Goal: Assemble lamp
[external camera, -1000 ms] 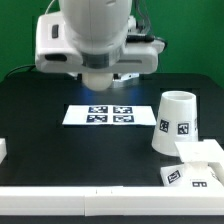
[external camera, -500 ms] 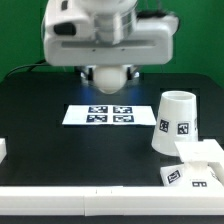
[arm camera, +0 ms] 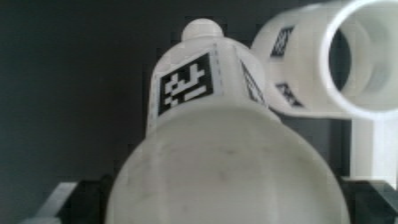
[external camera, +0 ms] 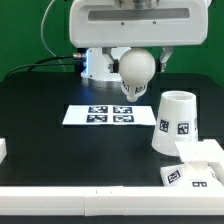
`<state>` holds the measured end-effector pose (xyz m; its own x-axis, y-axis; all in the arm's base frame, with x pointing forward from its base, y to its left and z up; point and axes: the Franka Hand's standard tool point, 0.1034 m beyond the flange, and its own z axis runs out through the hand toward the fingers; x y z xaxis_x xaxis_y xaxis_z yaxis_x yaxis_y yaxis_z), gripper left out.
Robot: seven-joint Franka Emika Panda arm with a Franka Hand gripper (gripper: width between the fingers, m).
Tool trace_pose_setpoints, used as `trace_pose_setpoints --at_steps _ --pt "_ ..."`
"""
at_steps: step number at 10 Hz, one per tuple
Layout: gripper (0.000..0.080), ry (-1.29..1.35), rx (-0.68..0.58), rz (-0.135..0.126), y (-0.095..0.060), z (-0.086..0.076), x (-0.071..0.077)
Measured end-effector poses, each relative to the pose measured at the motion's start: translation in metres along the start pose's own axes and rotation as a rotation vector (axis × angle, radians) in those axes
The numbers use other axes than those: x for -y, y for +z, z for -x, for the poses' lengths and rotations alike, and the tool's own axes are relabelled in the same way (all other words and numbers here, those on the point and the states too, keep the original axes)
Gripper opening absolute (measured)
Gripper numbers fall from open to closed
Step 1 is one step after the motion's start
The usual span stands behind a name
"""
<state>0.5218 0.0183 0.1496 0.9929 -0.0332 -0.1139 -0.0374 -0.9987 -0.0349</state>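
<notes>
Where the arm hangs high over the black table (external camera: 40, 130), the gripper (external camera: 135, 60) holds the bulb (external camera: 137, 70) in the air, neck downward, above the middle of the table near the marker board (external camera: 107, 114). The shade (external camera: 178, 122) stands wide end down at the exterior view's right, near the board. The base (external camera: 203, 160) lies just beside the shade, nearer the camera. In the wrist view the bulb (arm camera: 214, 160) fills the foreground with its tagged neck pointing away. The fingers are clamped on its round end, and the shade (arm camera: 329, 60) shows beyond.
</notes>
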Motion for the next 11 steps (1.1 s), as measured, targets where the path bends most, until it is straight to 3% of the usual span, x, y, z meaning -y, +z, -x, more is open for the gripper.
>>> trace_pose_setpoints --at_steps 2,3,4,6,7,8,11 --pt "0.0576 -0.002 -0.152 0.002 -0.002 -0.007 0.001" --pt "0.0576 -0.007 -0.274 -0.002 -0.014 -0.025 0.009" --pt "0.0576 -0.016 -0.39 -0.005 -0.025 -0.042 0.02" --pt "0.0576 0.012 -0.505 -0.017 -0.035 -0.06 0.05" --pt "0.0576 -0.003 -0.515 -0.017 -0.035 -0.06 0.057" --pt "0.0576 0.003 -0.616 -0.02 -0.038 -0.064 0.054" --pt "0.0576 0.004 -0.61 -0.017 -0.033 -0.061 0.052"
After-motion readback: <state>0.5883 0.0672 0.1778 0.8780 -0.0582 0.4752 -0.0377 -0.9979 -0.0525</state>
